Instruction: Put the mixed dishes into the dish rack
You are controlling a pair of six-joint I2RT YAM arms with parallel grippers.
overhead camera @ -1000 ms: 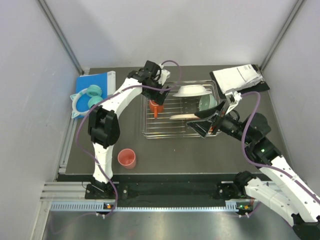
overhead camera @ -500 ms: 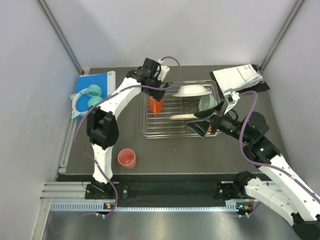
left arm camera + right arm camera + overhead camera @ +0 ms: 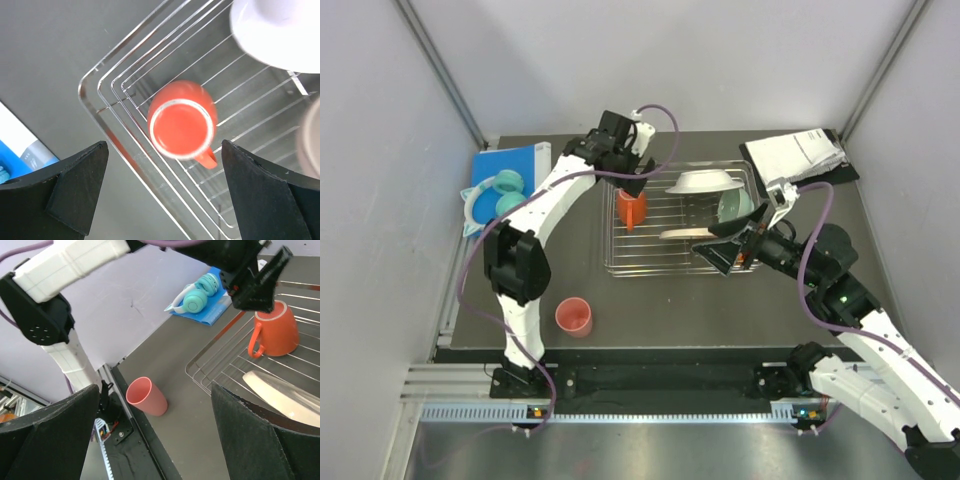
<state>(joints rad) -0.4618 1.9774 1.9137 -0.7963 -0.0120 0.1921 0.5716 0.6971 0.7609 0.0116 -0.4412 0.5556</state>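
Beneath the left gripper's (image 3: 165, 145) wide-spread fingers, the orange mug (image 3: 182, 120) rests in the dish rack (image 3: 110, 95); the pink cup (image 3: 574, 317) likely needs fetching next.

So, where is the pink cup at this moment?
In the top view the pink cup sits on the table at its near left, outside the dish rack and apart from the rack's near-left corner.

Teal headphones (image 3: 507, 184) on blue book (image 3: 512, 160), white papers (image 3: 802, 154) on blk board (image 3: 847, 171)
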